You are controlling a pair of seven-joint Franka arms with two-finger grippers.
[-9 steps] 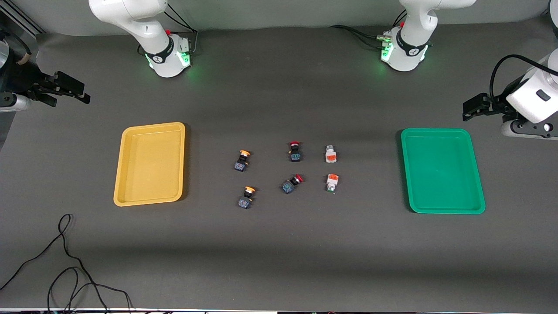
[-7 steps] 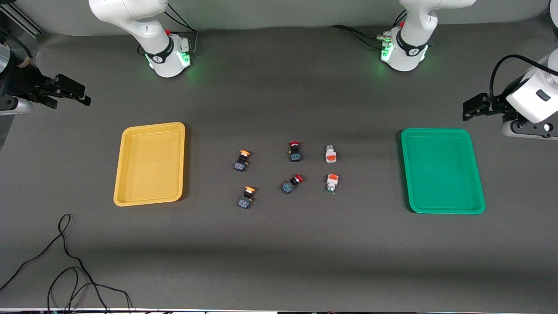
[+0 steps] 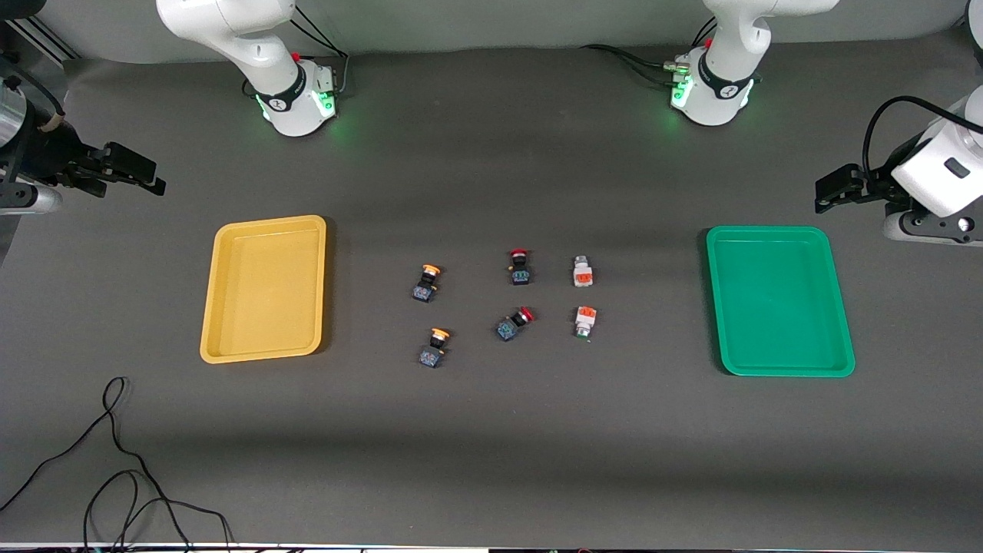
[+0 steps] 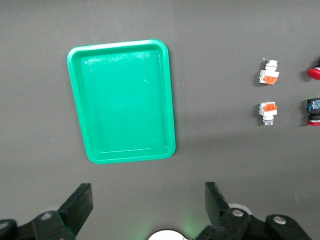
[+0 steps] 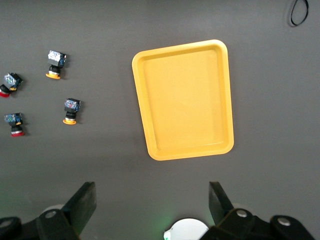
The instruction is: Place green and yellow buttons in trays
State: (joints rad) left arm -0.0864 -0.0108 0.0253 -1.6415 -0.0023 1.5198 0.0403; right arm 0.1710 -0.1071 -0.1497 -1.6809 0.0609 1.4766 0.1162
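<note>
The yellow tray (image 3: 265, 288) lies toward the right arm's end of the table and the green tray (image 3: 779, 299) toward the left arm's end; both are empty. Between them lie two yellow-capped buttons (image 3: 426, 283) (image 3: 435, 347) and two white-bodied green buttons (image 3: 583, 272) (image 3: 584, 321). My right gripper (image 3: 150, 177) is open, over bare table off the yellow tray's end (image 5: 182, 100); its view shows the yellow buttons (image 5: 55, 63) (image 5: 71, 110). My left gripper (image 3: 825, 196) is open, over bare table by the green tray (image 4: 122, 100); its view shows the white buttons (image 4: 270, 73) (image 4: 268, 112).
Two red-capped switches (image 3: 520, 266) (image 3: 514, 324) lie between the yellow and the white buttons. A loose black cable (image 3: 115, 461) lies on the table near the front camera at the right arm's end. The arm bases (image 3: 296, 100) (image 3: 710, 92) stand along the table's edge.
My right gripper has shifted slightly toward the yellow tray. The left arm and all the buttons have not moved.
</note>
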